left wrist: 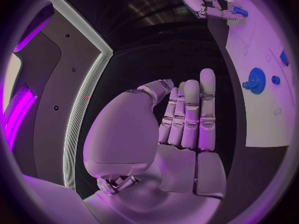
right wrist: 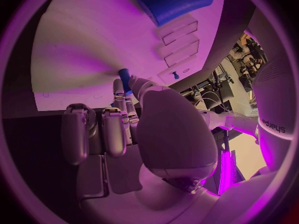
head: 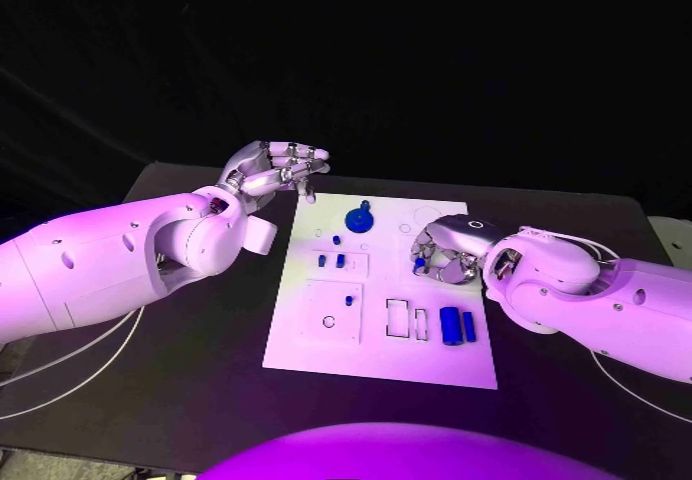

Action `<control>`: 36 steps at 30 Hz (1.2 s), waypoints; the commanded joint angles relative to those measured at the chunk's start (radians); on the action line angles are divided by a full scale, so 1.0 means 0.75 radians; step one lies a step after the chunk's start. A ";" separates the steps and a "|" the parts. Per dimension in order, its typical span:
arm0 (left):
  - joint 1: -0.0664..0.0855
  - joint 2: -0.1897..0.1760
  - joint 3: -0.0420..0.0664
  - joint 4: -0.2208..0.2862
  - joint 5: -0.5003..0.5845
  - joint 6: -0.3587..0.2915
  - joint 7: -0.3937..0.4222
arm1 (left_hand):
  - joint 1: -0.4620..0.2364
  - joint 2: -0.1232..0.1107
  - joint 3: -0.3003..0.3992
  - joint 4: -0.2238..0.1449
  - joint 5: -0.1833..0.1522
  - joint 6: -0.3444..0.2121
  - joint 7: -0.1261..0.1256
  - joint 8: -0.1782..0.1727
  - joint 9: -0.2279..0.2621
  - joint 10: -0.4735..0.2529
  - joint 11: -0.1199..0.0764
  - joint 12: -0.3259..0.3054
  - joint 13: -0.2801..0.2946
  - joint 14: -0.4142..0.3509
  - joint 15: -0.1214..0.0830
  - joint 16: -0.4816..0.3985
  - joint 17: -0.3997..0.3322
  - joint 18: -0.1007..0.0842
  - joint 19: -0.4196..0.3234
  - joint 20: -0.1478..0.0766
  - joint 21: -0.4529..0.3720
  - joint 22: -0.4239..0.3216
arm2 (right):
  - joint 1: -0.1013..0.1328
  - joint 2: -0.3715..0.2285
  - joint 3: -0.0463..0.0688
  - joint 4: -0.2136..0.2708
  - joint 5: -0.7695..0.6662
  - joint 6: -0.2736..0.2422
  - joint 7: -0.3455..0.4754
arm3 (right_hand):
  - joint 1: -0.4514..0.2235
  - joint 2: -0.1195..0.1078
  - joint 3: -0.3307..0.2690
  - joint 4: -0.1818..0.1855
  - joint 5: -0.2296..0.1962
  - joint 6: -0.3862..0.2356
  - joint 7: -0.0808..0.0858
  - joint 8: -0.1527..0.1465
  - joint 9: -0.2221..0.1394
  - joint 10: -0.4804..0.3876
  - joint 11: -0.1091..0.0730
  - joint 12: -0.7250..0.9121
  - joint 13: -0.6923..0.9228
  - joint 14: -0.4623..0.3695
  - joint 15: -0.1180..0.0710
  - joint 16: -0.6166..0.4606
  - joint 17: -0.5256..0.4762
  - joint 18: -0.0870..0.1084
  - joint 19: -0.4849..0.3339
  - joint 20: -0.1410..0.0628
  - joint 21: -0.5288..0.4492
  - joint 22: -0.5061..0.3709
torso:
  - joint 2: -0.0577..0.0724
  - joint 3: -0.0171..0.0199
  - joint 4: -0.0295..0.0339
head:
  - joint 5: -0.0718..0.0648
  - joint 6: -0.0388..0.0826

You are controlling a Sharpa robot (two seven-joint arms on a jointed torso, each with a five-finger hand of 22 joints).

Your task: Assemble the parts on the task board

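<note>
Right now the right hand (head: 447, 258) hangs over the task board's (head: 378, 360) right edge, pinching a small blue peg (right wrist: 124, 77) at its fingertips. Near the board's right edge two blue cylinders (head: 457, 325) lie side by side, just beside two rectangular recesses (head: 405, 318). A blue gear (head: 361, 216) sits toward the far edge. Off the far left corner the left hand (head: 274, 170) hovers, fingers loosely apart, holding nothing

The right hand (head: 444, 255) covers the task board (head: 378, 360) at about three o'clock, hiding most of the small blue part (right wrist: 124, 77) it pinches; only the tip shows between its fingers. A large blue part (right wrist: 174, 1) is blurred and cut off in the right wrist view.
</note>
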 commanded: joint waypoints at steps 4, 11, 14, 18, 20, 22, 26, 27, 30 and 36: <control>0.001 0.002 0.001 0.001 0.004 0.012 0.003 | 0.004 0.012 0.002 -0.008 0.005 -0.005 0.003 0.003 0.000 -0.010 -0.002 0.007 0.002 -0.006 -0.005 -0.004 -0.002 0.019 -0.002 -0.001 -0.002 0.002 | -0.003 -0.006 0.000 0.016 -0.094 -0.088 -0.038 | 0.017 0.023 0.052 -0.033 -0.010 0.020 -0.004 0.029 0.021 0.017 -0.002 -0.008 0.011 0.067 -0.014 0.013 0.008 -0.019 0.073 -0.011 0.017 0.228 | -0.001 -0.0004 0.0006 | -0.002 -0.001; 0.001 0.003 0.001 -0.002 0.004 0.012 0.002 | 0.006 0.013 0.003 -0.009 0.006 -0.005 0.003 0.003 0.000 -0.011 -0.002 0.007 0.002 -0.006 -0.005 -0.004 -0.003 0.019 -0.002 -0.001 -0.002 0.003 | 0.001 -0.052 0.005 0.091 -0.083 -0.190 -0.032 | 0.000 0.011 0.100 -0.079 0.027 0.025 -0.006 0.063 0.048 0.045 -0.008 -0.011 0.027 0.069 -0.019 0.019 0.017 -0.025 0.080 -0.014 0.047 0.245 | -0.003 -0.0005 -0.0017 | -0.002 -0.001; 0.001 0.005 0.001 -0.005 0.004 0.012 0.003 | 0.006 0.013 0.003 -0.009 0.006 -0.005 0.003 0.003 0.000 -0.011 -0.002 0.007 0.002 -0.006 -0.005 -0.004 -0.003 0.019 -0.002 -0.001 -0.002 0.003 | 0.013 -0.080 0.010 0.140 -0.059 -0.235 -0.029 | -0.004 0.008 0.104 -0.083 0.031 0.024 -0.006 0.066 0.050 0.046 -0.008 -0.012 0.029 0.069 -0.019 0.019 0.015 -0.025 0.081 -0.015 0.049 0.247 | -0.003 -0.0021 -0.0015 | -0.003 0.000; 0.001 0.008 0.001 -0.008 0.004 0.013 0.003 | 0.006 0.013 0.003 -0.009 0.006 -0.005 0.003 0.003 0.000 -0.011 -0.002 0.007 0.002 -0.006 -0.005 -0.004 -0.003 0.019 -0.002 -0.001 -0.002 0.003 | 0.027 -0.108 0.015 0.212 -0.035 -0.281 -0.023 | -0.014 0.002 0.108 -0.090 0.034 0.023 -0.007 0.072 0.056 0.048 -0.008 -0.014 0.031 0.069 -0.019 0.020 0.017 -0.026 0.081 -0.015 0.051 0.248 | -0.003 -0.0012 -0.0008 | -0.003 0.000; 0.001 0.009 0.001 -0.009 0.004 0.014 0.003 | 0.006 0.013 0.003 -0.009 0.006 -0.005 0.003 0.003 0.000 -0.011 -0.002 0.007 0.002 -0.006 -0.005 -0.004 -0.003 0.019 -0.002 -0.001 -0.002 0.003 | 0.031 -0.112 0.017 0.243 -0.023 -0.294 -0.019 | -0.016 0.000 0.109 -0.091 0.034 0.023 -0.007 0.073 0.057 0.049 -0.009 -0.015 0.032 0.069 -0.019 0.021 0.019 -0.026 0.081 -0.015 0.052 0.249 | -0.002 -0.0010 -0.0001 | -0.003 0.000; 0.001 0.011 0.001 -0.010 0.004 0.014 0.003 | 0.006 0.013 0.003 -0.009 0.006 -0.005 0.003 0.003 0.000 -0.011 -0.002 0.007 0.002 -0.006 -0.005 -0.004 -0.003 0.019 -0.002 -0.001 -0.002 0.003 | 0.033 -0.105 0.017 0.265 -0.007 -0.298 -0.014 | -0.017 0.000 0.109 -0.091 0.034 0.023 -0.007 0.073 0.057 0.049 -0.009 -0.015 0.032 0.069 -0.019 0.021 0.018 -0.026 0.081 -0.015 0.052 0.249 | -0.002 -0.0006 -0.0009 | -0.001 0.001; 0.001 0.014 0.001 -0.011 0.004 0.016 0.002 | 0.006 0.013 0.003 -0.009 0.006 -0.005 0.003 0.003 0.000 -0.011 -0.002 0.007 0.002 -0.006 -0.005 -0.004 -0.003 0.019 -0.002 -0.001 -0.002 0.003 | 0.023 -0.060 0.015 0.290 0.018 -0.292 -0.004 | -0.024 -0.004 0.111 -0.094 0.032 0.023 -0.007 0.076 0.060 0.050 -0.008 -0.016 0.034 0.069 -0.019 0.021 0.017 -0.026 0.081 -0.015 0.051 0.249 | -0.002 -0.0017 -0.0016 | 0.007 -0.004; 0.001 0.016 0.001 -0.012 0.004 0.017 0.002 | 0.006 0.013 0.003 -0.009 0.006 -0.005 0.003 0.003 0.000 -0.011 -0.002 0.007 0.002 -0.006 -0.005 -0.004 -0.003 0.019 -0.002 -0.001 -0.002 0.003 | 0.015 -0.043 0.014 0.294 0.022 -0.289 0.000 | -0.026 -0.005 0.111 -0.094 0.031 0.022 -0.007 0.077 0.060 0.050 -0.008 -0.017 0.034 0.069 -0.019 0.020 0.016 -0.025 0.081 -0.015 0.049 0.248 | -0.002 -0.0020 -0.0013 | 0.008 -0.004; 0.001 0.023 0.001 -0.014 0.004 0.019 0.004 | 0.006 0.013 0.003 -0.009 0.006 -0.005 0.003 0.003 0.000 -0.011 -0.002 0.007 0.002 -0.006 -0.005 -0.004 -0.003 0.019 -0.002 -0.001 -0.002 0.003 | -0.019 0.013 0.012 0.302 0.016 -0.277 0.015 | -0.030 -0.006 0.112 -0.095 0.028 0.021 -0.007 0.078 0.062 0.050 -0.008 -0.018 0.035 0.069 -0.019 0.019 0.014 -0.024 0.079 -0.015 0.045 0.246 | -0.003 -0.0026 0.0004 | 0.011 -0.004; 0.001 0.038 0.001 -0.020 0.004 0.021 0.003 | 0.006 0.016 0.005 -0.010 0.006 -0.006 0.004 0.003 0.000 -0.013 -0.002 0.010 0.003 -0.006 -0.005 -0.004 -0.003 0.019 -0.002 -0.001 -0.001 0.003 | -0.074 0.116 0.002 0.273 0.014 -0.253 0.037 | -0.032 -0.007 0.113 -0.096 0.027 0.021 -0.007 0.079 0.062 0.050 -0.008 -0.019 0.035 0.068 -0.019 0.019 0.013 -0.024 0.079 -0.015 0.042 0.245 | -0.003 -0.0029 0.0028 | 0.020 -0.008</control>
